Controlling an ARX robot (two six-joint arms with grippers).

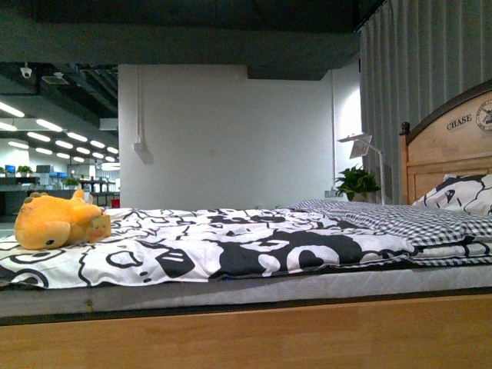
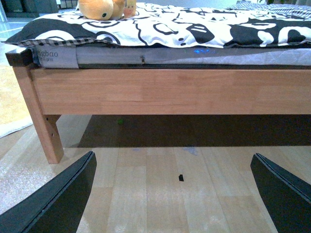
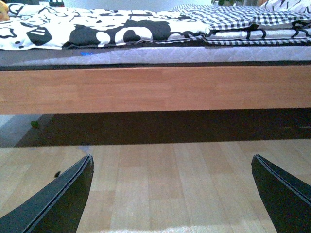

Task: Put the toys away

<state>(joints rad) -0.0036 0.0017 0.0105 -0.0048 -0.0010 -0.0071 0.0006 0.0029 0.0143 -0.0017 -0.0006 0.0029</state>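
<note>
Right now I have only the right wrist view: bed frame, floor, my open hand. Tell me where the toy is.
Observer: The orange plush toy lies on the patterned duvet, near the bed's end on the robot's left.
Operator: Report the left hand.
Observer: The left hand is open and empty, low, facing the bed frame.
Operator: Describe the other end.
Observer: A wooden headboard lettered CHASE stands there.
</note>
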